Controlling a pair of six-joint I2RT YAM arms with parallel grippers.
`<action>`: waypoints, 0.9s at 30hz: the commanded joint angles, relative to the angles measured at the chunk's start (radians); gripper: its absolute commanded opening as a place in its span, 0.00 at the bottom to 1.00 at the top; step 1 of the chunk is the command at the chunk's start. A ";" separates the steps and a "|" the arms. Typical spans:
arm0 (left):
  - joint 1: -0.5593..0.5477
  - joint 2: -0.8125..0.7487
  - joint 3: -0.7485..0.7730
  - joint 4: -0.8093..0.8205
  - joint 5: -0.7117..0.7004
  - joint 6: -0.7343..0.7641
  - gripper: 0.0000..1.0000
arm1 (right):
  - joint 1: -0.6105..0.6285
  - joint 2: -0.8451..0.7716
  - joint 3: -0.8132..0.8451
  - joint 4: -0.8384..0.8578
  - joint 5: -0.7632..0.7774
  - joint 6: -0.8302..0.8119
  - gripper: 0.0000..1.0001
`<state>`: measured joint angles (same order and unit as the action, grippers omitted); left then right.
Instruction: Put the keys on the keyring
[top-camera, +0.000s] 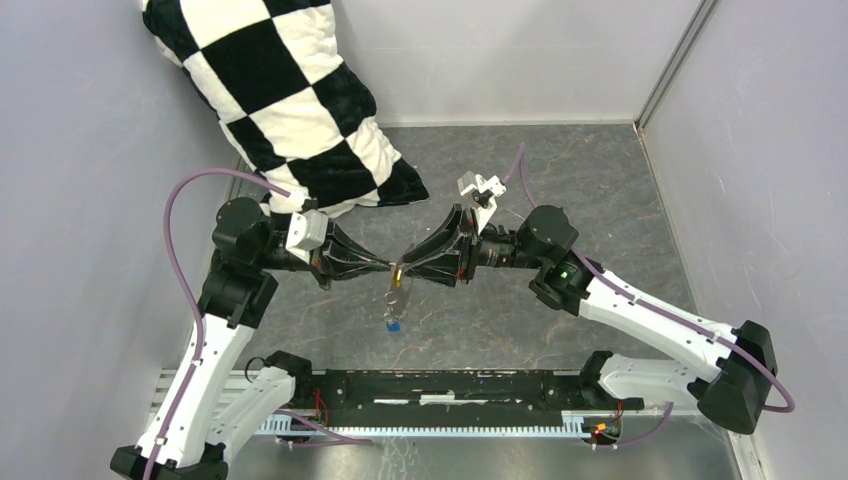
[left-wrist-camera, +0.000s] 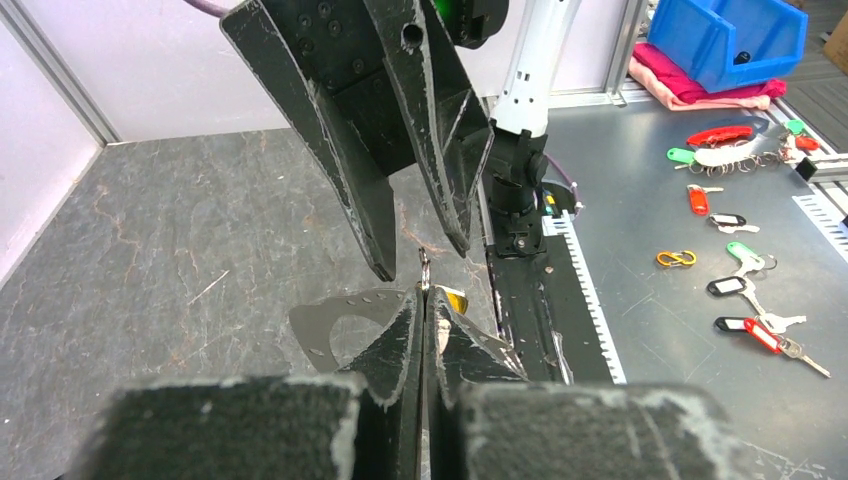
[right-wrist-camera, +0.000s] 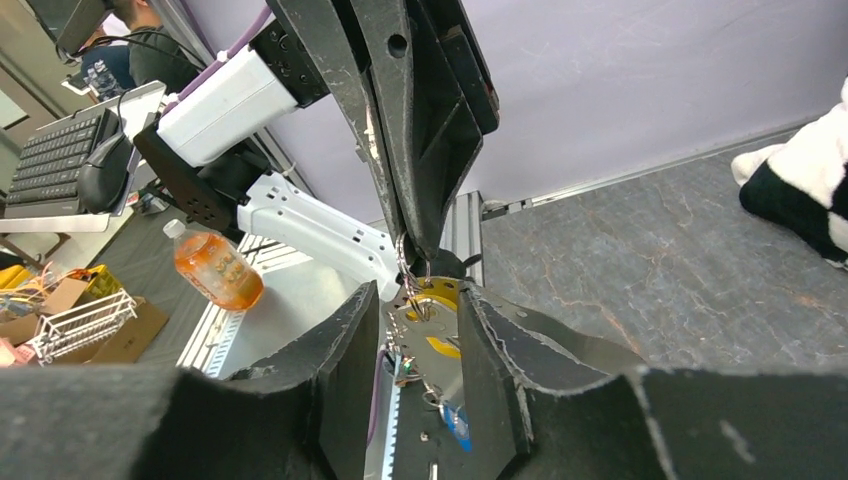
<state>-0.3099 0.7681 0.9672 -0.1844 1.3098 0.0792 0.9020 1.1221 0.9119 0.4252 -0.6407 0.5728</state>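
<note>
My two grippers meet tip to tip above the middle of the table. My left gripper (top-camera: 388, 266) is shut on the thin metal edge of the keyring (left-wrist-camera: 424, 265), which sticks up between its tips (left-wrist-camera: 424, 295). The keyring (top-camera: 398, 295) hangs down as a loop (right-wrist-camera: 392, 335). The yellow-headed key (top-camera: 398, 270) sits at the pinch point (left-wrist-camera: 456, 300), between my right gripper's fingers (right-wrist-camera: 440, 293). The blue-headed key (top-camera: 393, 323) dangles at the loop's bottom (right-wrist-camera: 460, 425). My right gripper (top-camera: 408, 268) is open, its fingers either side of the yellow key and ring (right-wrist-camera: 420, 300).
A black-and-white checkered pillow (top-camera: 290, 100) lies at the back left. The arms' black base rail (top-camera: 450, 385) runs along the near edge. Outside the cell, several spare keys (left-wrist-camera: 740, 260), a blue bin (left-wrist-camera: 725, 35) and an orange bottle (right-wrist-camera: 212, 268) show.
</note>
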 joint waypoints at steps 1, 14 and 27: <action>-0.002 -0.016 0.002 0.040 -0.011 -0.031 0.02 | -0.002 0.013 0.000 0.060 -0.023 0.018 0.38; -0.003 -0.031 -0.002 -0.007 -0.035 0.035 0.02 | -0.003 0.014 -0.011 0.055 -0.042 0.034 0.00; -0.003 -0.042 -0.007 0.004 -0.030 0.055 0.02 | -0.002 0.065 -0.033 0.045 -0.071 0.103 0.00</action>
<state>-0.3099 0.7422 0.9581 -0.2077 1.2827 0.0982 0.9020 1.1564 0.8989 0.4320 -0.6811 0.6258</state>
